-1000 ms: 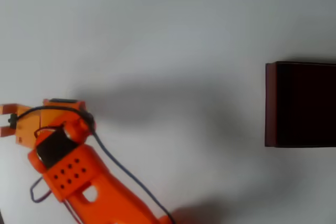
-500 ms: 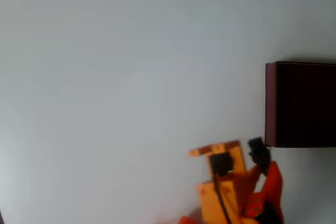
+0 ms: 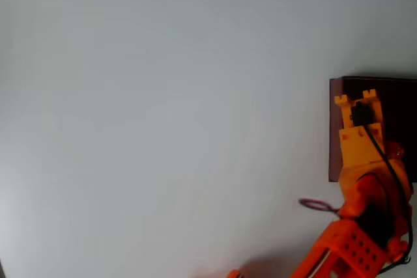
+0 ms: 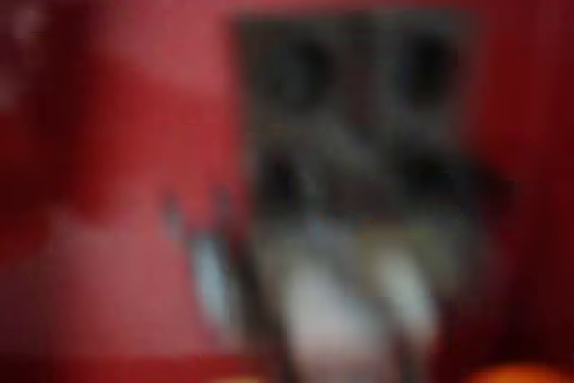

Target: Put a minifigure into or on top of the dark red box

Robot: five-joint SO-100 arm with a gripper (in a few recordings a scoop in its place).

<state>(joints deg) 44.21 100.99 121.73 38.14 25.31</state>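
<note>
One orange two-finger tool (image 3: 356, 99), printed plastic on an orange arm, reaches up from the lower right of the overhead view; its tip lies over the left part of the box.

One large rectangular dark red box (image 3: 335, 128), thin lighter red walls, near-black inside, sits at the right edge of the overhead view on a plain pale grey desk (image 3: 163, 115). It is cut off by the frame on the right.

One small dark grey-black toy minifigure (image 4: 359, 186), badly blurred, fills the centre of the wrist view against a red ground, with paler patches at its lower end. It seems to be carried at the tool; whether it touches the box cannot be told.

Tool state: cannot be told, whether fingers are spread or pinching.

Step in hand, as judged: placement, tool positioned above the box.

Next move calls for: parting the fingers over the dark interior, well inside the left wall, then lifting clear.
</note>
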